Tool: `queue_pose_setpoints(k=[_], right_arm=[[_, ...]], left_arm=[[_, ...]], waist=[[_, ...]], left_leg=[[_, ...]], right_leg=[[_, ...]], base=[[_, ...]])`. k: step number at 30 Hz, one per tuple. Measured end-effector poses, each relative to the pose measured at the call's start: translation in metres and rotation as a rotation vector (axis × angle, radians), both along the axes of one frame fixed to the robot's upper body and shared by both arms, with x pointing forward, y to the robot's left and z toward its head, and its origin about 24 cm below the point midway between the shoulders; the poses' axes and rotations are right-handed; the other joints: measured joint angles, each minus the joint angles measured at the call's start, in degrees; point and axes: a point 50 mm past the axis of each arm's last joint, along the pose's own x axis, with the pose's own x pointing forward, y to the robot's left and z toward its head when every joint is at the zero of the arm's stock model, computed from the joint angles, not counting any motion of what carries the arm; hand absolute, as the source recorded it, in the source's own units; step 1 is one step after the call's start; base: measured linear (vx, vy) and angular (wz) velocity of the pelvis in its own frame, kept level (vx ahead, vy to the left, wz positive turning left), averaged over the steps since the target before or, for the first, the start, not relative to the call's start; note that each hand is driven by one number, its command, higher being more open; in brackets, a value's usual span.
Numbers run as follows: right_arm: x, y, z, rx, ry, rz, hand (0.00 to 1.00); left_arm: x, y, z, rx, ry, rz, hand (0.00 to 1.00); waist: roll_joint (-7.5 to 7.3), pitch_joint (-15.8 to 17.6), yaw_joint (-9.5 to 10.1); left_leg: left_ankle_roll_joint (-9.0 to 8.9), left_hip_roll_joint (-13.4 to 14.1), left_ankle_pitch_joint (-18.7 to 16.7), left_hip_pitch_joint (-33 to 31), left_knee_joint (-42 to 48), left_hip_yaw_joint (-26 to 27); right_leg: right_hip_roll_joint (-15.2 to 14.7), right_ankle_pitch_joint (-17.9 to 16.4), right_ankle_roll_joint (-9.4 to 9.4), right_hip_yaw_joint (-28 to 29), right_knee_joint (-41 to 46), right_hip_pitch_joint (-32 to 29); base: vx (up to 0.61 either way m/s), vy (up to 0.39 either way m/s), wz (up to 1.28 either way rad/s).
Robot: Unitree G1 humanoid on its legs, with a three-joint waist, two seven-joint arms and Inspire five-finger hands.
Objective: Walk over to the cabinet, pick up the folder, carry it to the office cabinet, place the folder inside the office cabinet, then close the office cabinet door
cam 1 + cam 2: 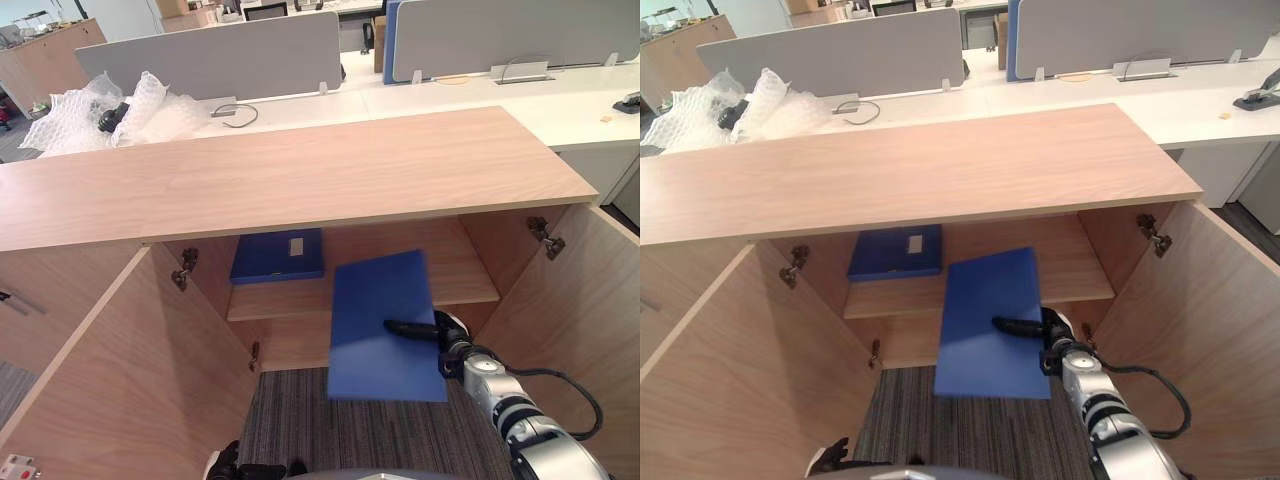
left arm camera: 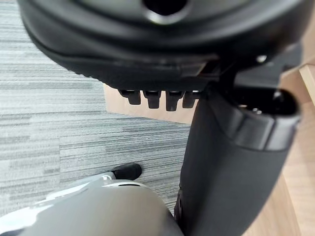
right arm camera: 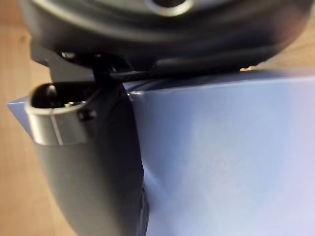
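A: What is the biggest thing here?

B: A low light-wood office cabinet (image 1: 300,170), spanning the scene. Its left door (image 1: 100,380) and right door (image 1: 585,310) both stand swung open toward the near side, with grey striped carpet (image 1: 300,425) between them.

A: And inside it?

B: A wooden shelf (image 1: 465,272) runs across the opening. A blue box file (image 1: 278,256) lies flat on it, far back and left of centre.

A: Where is the task's thing?

B: The flat blue folder (image 1: 372,300) hangs in front of the opening, right of the box file. It is tilted: the far edge shows past the shelf's front, the near edge hangs lower, over the carpet. Whether it touches the shelf I cannot tell.

A: What holds it?

B: The right hand (image 1: 452,338), coming in from the near right. It pinches the folder's right edge, its thumb (image 1: 405,327) lying dark across the top face and pointing left.

A: The other hand?

B: The left hand (image 2: 147,49) hangs low at the near left, above the carpet. It is spread.

A: Anything smaller?

B: Crumpled clear bubble wrap (image 1: 100,115), far left beyond the cabinet top.
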Motion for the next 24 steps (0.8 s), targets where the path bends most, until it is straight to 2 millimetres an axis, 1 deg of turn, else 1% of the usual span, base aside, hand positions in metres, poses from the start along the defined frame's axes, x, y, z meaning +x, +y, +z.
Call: queue_pose_setpoints(k=[3,5,7,8,10,12,13,14,15,16,17,18,19,21,22,23,24], right_arm=[[0.005,0.002,-0.001,0.249,-0.003,-0.287,0.0],[0.012,0.0,0.004,0.358,-0.036,-0.405,0.0],[0.029,-0.006,0.022,0.545,-0.148,-0.593,0.0],[0.034,-0.007,0.027,0.591,-0.186,-0.637,0.0],[0.054,-0.014,0.056,0.78,-0.364,-0.812,0.0],[0.067,-0.018,0.079,0.867,-0.472,-0.865,0.0],[0.079,-0.022,0.104,0.9,-0.559,-0.869,0.0],[0.084,-0.023,0.113,0.907,-0.588,-0.86,0.0],[0.092,-0.024,0.131,0.923,-0.636,-0.836,0.0],[0.098,-0.023,0.144,0.936,-0.667,-0.817,0.0],[0.104,-0.022,0.16,0.95,-0.704,-0.793,0.0],[0.106,-0.024,0.168,0.953,-0.725,-0.784,0.0],[0.111,-0.028,0.19,0.961,-0.788,-0.757,0.0],[0.118,-0.033,0.222,0.969,-0.864,-0.716,0.0],[0.122,-0.039,0.25,0.967,-0.923,-0.683,0.0],[0.123,-0.043,0.264,0.962,-0.953,-0.667,0.0],[0.124,-0.049,0.29,0.942,-1.012,-0.639,0.0]], left_arm=[[-0.005,0.0,-0.001,-0.012,0.006,0.08,1.0],[-0.005,-0.001,-0.001,-0.021,-0.001,0.114,1.0],[-0.001,-0.003,0.001,-0.03,-0.031,0.177,1.0],[0.001,-0.003,0.001,-0.03,-0.04,0.186,1.0],[0.011,-0.005,0.004,-0.042,-0.092,0.257,1.0],[0.017,-0.007,0.007,-0.043,-0.128,0.285,1.0],[0.025,-0.008,0.01,-0.056,-0.169,0.31,1.0],[0.027,-0.009,0.011,-0.059,-0.183,0.318,1.0],[0.03,-0.008,0.013,-0.06,-0.202,0.326,1.0],[0.032,-0.008,0.014,-0.061,-0.209,0.33,1.0],[0.032,-0.008,0.014,-0.063,-0.207,0.33,1.0],[0.032,-0.009,0.013,-0.065,-0.206,0.33,1.0],[0.032,-0.009,0.013,-0.072,-0.208,0.342,1.0],[0.031,-0.01,0.013,-0.081,-0.204,0.353,1.0],[0.033,-0.009,0.013,-0.079,-0.21,0.353,1.0],[0.035,-0.009,0.014,-0.081,-0.212,0.352,1.0],[0.038,-0.009,0.014,-0.082,-0.216,0.351,1.0]], waist=[[0.32,0.3,0.07],[0.7,0.8,0.68],[1.36,3.0,1.24],[1.4,3.8,1.25],[2.01,6.7,1.81],[2.57,8.5,2.3],[3.16,9.7,2.69],[3.35,10.2,2.78],[3.56,11.1,2.79],[3.76,11.9,2.81],[4.37,13.3,2.72],[4.64,13.9,2.69],[4.82,15.4,2.78],[4.84,17.1,2.83],[4.98,18.8,2.96],[4.99,19.7,3.05],[4.89,21.1,3.33]], left_leg=[[0.02,-0.3,0.0,0.0,0.0,-1.0],[0.03,-0.4,0.0,-0.1,0.0,-1.1],[0.49,-1.0,-0.3,-0.7,0.9,-1.6],[0.83,-1.3,-0.5,-1.3,1.9,-1.8],[1.64,-2.2,-2.8,-5.4,7.7,-2.4],[2.19,-2.5,-5.4,-9.2,13.8,-2.4],[2.69,-2.9,-8.3,-13.9,20.8,-2.3],[2.86,-3.1,-9.4,-15.6,23.4,-2.3],[3.06,-3.6,-11.4,-18.7,28.1,-2.0],[3.15,-3.8,-13.0,-20.8,31.6,-1.7],[3.39,-3.9,-14.8,-23.4,35.6,-1.4],[3.46,-4.0,-15.6,-24.6,37.5,-1.4],[3.92,-4.3,-17.2,-28.3,42.1,-1.0],[4.44,-4.4,-18.9,-33.1,47.5,-0.8],[4.83,-4.6,-20.1,-36.7,51.6,-0.4],[5.11,-4.7,-20.6,-38.3,53.4,-0.2],[5.49,-4.8,-21.4,-41.6,56.5,0.4]], right_leg=[[-0.2,0.0,0.02,-1.0,-0.6,0.8],[-0.3,0.0,0.07,-1.2,-0.6,0.9],[-1.0,-0.4,0.46,-1.6,0.2,0.6],[-1.4,-0.7,0.61,-1.9,1.0,0.3],[-3.1,-2.4,1.24,-2.0,6.5,-3.1],[-4.4,-4.4,1.57,-1.7,12.4,-6.9],[-5.7,-6.7,1.91,-0.9,19.3,-11.4],[-6.2,-7.7,2.12,-0.5,21.9,-13.0],[-7.4,-9.8,2.35,0.2,26.3,-15.9],[-8.0,-11.5,2.54,1.0,29.2,-17.9],[-8.7,-13.3,2.75,1.4,32.4,-20.0],[-8.9,-14.1,2.94,1.7,34.2,-21.1],[-9.9,-15.8,3.3,2.7,39.0,-24.9],[-10.6,-17.5,3.95,4.4,44.4,-29.9],[-11.1,-18.7,4.44,5.8,48.6,-33.7],[-11.4,-19.2,4.82,6.4,50.5,-35.4],[-11.8,-20.1,5.43,7.9,53.9,-39.2]], base=[[-0.01,0.003,0.14],[-0.01,0.01,0.08],[-0.03,0.018,0.11],[-0.05,0.026,0.23],[-0.08,0.044,0.15],[-0.1,0.052,0.04],[-0.13,0.046,0.03],[-0.14,0.041,0.02],[-0.17,0.038,-0.01],[-0.2,0.044,-0.03],[-0.21,0.052,-0.02],[-0.24,0.068,0.03],[-0.19,0.06,0.05],[-0.17,0.058,0.01],[-0.13,0.051,0.0],[-0.17,0.085,0.0],[-0.17,0.096,-0.03]])
